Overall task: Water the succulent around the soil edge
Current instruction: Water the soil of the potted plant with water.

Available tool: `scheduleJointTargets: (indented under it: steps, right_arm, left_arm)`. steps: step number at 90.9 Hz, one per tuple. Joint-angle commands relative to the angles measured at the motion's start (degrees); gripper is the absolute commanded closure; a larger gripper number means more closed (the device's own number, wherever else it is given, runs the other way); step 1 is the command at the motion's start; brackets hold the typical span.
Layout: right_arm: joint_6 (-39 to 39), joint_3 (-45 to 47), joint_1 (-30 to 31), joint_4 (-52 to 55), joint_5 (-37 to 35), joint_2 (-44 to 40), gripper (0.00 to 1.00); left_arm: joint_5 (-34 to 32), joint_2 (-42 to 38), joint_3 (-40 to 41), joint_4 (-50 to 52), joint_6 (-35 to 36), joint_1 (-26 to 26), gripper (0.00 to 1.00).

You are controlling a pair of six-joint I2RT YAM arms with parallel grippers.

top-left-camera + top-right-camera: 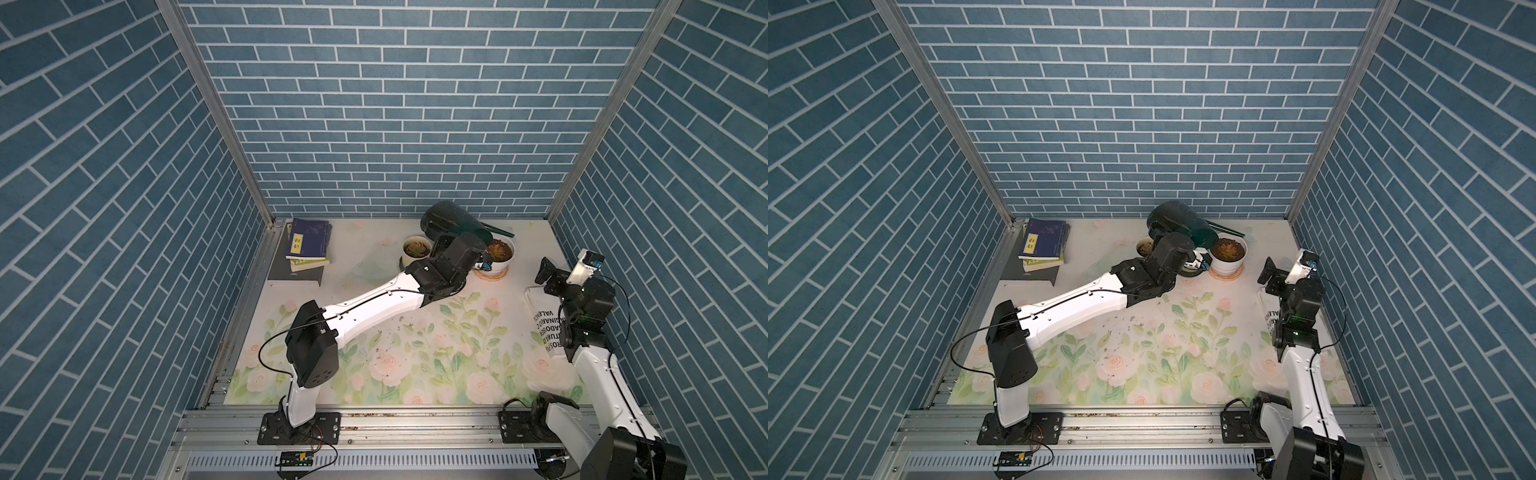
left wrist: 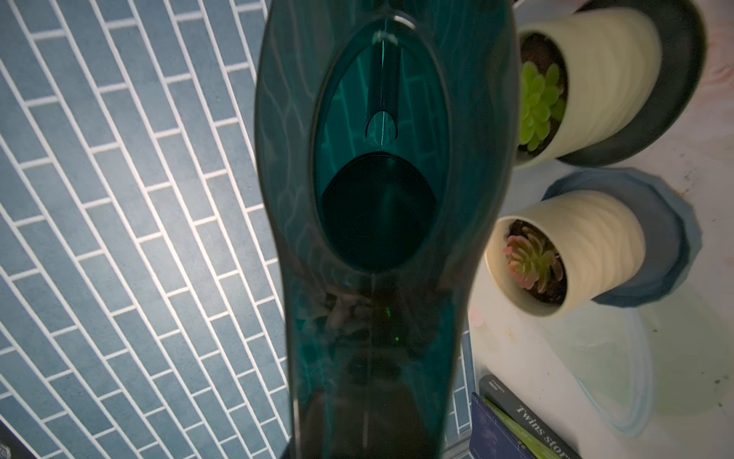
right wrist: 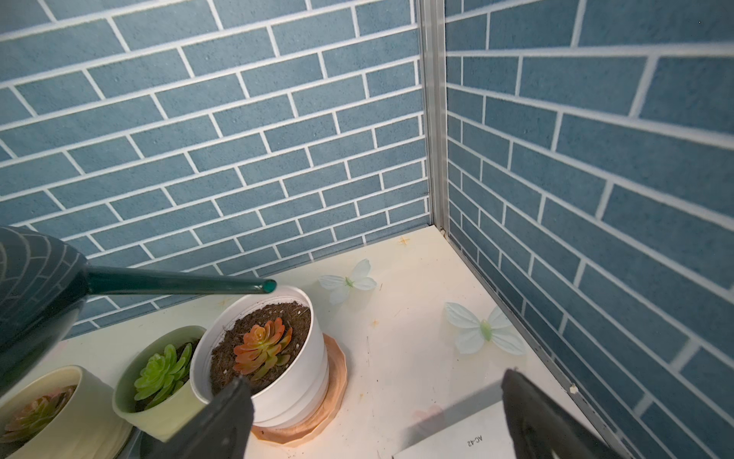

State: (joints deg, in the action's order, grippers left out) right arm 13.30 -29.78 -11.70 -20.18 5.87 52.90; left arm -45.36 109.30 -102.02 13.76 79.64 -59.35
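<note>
- The white pot [image 3: 302, 381] is the landmark: it stands on a terracotta saucer [image 3: 337, 383], and the orange succulent [image 3: 260, 347] sits in the middle of its dark soil [image 3: 294, 318]
- The teal watering can [image 1: 446, 220] hangs in the air beside the white pot, on the side where the green succulent's pot [image 3: 159, 397] stands, and its long spout reaches across the white pot
- The spout tip [image 3: 270, 286] ends above the white pot's far rim, off the rosette; this placing seems chosen so that water lands on the soil edge and not on the leaves
- The spout lies almost level and no stream shows, so I judge that the pour needs more tilt
- The left gripper [image 1: 437, 240] carries the can from the front. Its fingers are hidden behind the can's body in the left wrist view, so the width of the jaws cannot be read, but the can hangs off the table at this arm's end, so it is gripped
- The right gripper [image 3: 381, 429] hovers near the white pot, on the side away from the can, with jaws spread wide, holding and touching nothing; it probably stays there to keep clear of the pour
- A printed sheet [image 3: 456, 437] lies under it
</note>
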Motion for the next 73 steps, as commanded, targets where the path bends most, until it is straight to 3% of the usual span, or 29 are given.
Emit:
scheduleJointTargets:
  steps: [1,46,73]
  right_arm:
    - [1.27,0.75,-0.25,-1.54,0.59,-0.86,0.01]
    - [1.45,0.64,-0.23,-1.75,0.96,-0.60,0.01]
    - [1.47,0.61,-0.16,-1.61,1.00,-0.64,0.01]
  left_arm:
    - [0.80,-4.23,1.84,-2.55,-2.00,-1.02,1.00]
    - [-7.01,-7.28,8.88,0.74,-5.78,1.97,1.00]
    - [-6.44,-3.86,5.01,-1.77,-4.24,3.38,1.00]
